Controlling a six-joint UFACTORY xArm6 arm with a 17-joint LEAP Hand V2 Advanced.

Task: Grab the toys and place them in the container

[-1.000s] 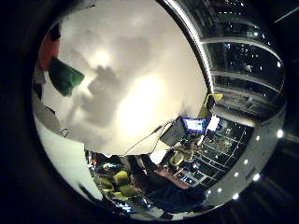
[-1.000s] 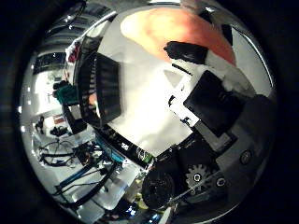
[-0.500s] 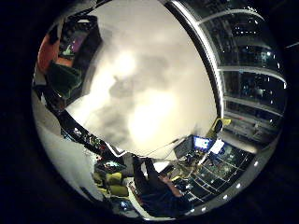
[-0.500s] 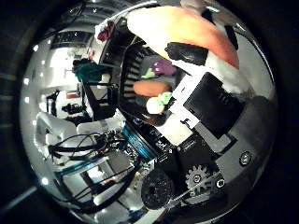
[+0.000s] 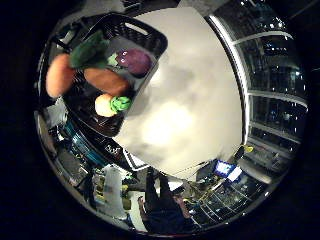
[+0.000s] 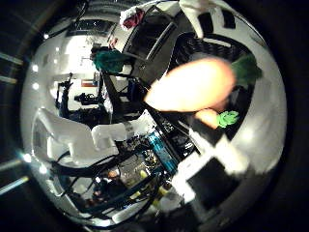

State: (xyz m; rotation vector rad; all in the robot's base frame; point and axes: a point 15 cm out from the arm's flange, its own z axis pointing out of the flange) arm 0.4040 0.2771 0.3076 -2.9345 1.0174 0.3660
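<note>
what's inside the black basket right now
In the black basket lie a purple eggplant toy, an orange carrot toy and a smaller orange toy with green leaves. A nearer carrot toy covers one corner.

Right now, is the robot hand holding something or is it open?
Robot hand: cannot tell; a carrot toy is close to its palm, over the basket.

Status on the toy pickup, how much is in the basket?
Done: purple plush eggplant, orange plush carrot and small orange plush toy with green leaves lie in the black plastic basket. In hand: a large orange plush carrot sits close to the palm, above the basket. Left: dropping it in.
</note>
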